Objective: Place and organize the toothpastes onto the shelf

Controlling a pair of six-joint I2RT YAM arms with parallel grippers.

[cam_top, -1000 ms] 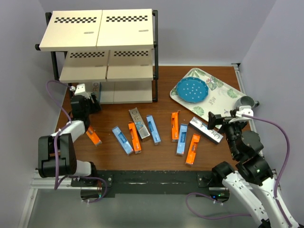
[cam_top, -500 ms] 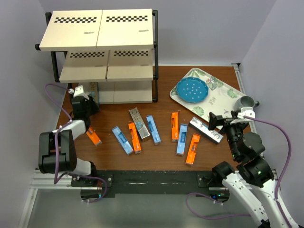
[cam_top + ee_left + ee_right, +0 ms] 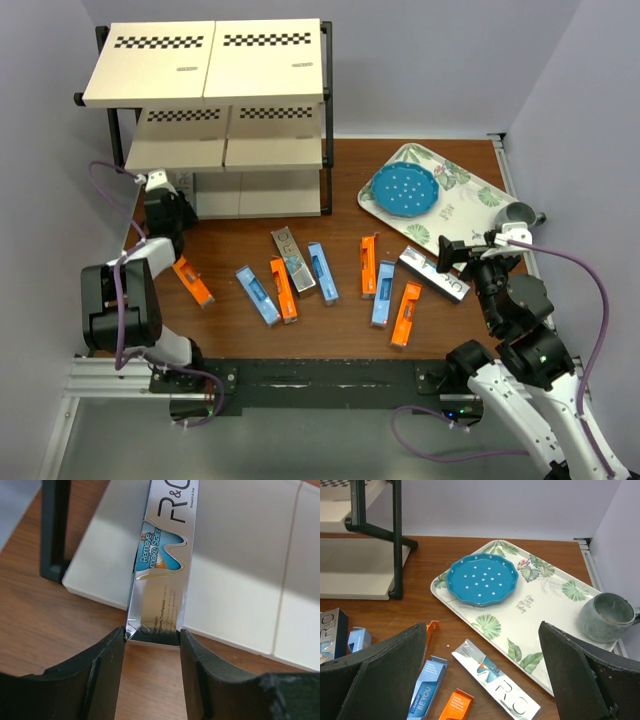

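The left claw [image 3: 152,639] is clamped on the near end of a silver carton [image 3: 162,555], and both pads [image 3: 100,665] are pressed against its sides. The carton is stretched straight ahead of the claw. Its far part is laid over the bottom board [image 3: 235,570] of the shelf [image 3: 205,65], while the held end is kept at the board's front edge, above the counter [image 3: 45,615]. Whether the carton is resting on the board or is held just over it cannot be told. A black shelf leg [image 3: 52,530] is seen ahead and to the left of this claw.

The right claw [image 3: 482,650] is spread wide, and nothing is held between its fingers [image 3: 385,670]. It is poised above the counter. Just below and ahead of it a second silver carton [image 3: 495,685] is laid flat beside the floral tray [image 3: 555,610]. Farther ahead a blue plate [image 3: 480,579] is set on the tray, and a grey mug [image 3: 605,616] is seen ahead and to the right, at the tray's edge.

Between the two claws, eight more are spread flat on the counter: four orange cartons [image 3: 284,289], three blue cartons [image 3: 322,271] and a third silver carton [image 3: 292,259]. One orange carton is found just behind the left claw, to its right.
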